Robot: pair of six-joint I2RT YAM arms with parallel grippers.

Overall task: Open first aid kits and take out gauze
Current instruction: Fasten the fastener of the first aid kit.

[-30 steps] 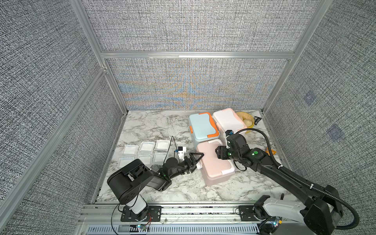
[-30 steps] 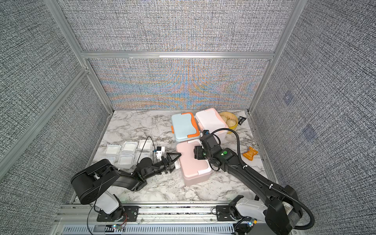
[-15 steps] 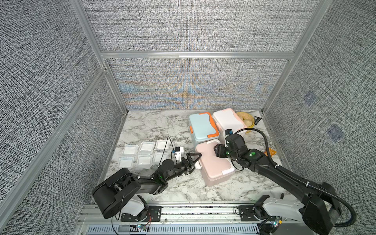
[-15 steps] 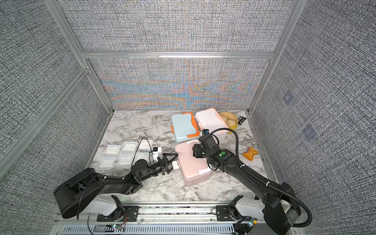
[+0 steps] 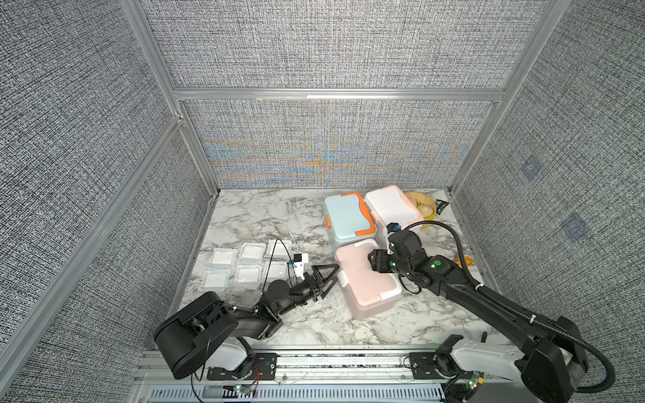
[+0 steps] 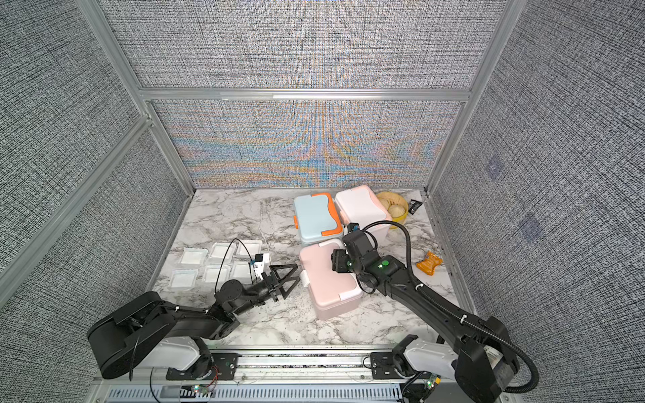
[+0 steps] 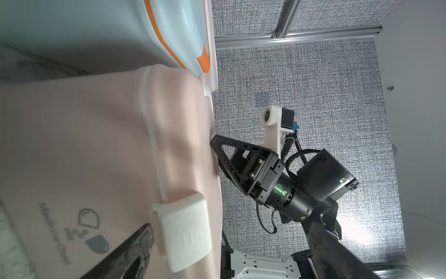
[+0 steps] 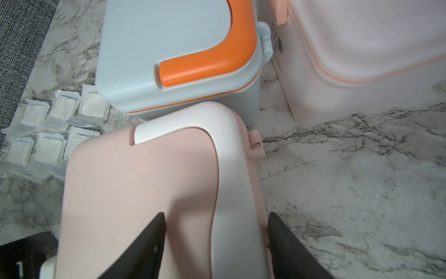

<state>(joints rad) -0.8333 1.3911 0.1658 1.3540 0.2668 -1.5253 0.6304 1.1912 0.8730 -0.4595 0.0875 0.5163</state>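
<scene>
The dusty pink first aid kit (image 5: 363, 289) (image 6: 328, 289) stands front centre with its lid down. My left gripper (image 5: 331, 286) (image 6: 296, 274) is open at the kit's left side. One of its fingers (image 7: 135, 248) lies beside the white latch (image 7: 184, 232). My right gripper (image 5: 371, 261) (image 8: 217, 216) rests open on the lid, jaws straddling the white handle (image 8: 226, 149) and the lid's right edge. The blue kit (image 5: 347, 218) and the white kit (image 5: 394, 206) stand shut behind. Several gauze pads (image 5: 249, 251) (image 8: 50, 147) lie on the marble at left.
A yellow basket with buns (image 5: 424, 206) and a small black packet (image 5: 440, 206) sit in the back right corner. An orange wrapper (image 6: 428, 262) lies right of my right arm. Padded walls enclose three sides, and a metal rail runs along the front.
The left arm's rear links have dropped lower while its gripper stays by the pink kit's latch. The right gripper has stayed in place over the lid.
</scene>
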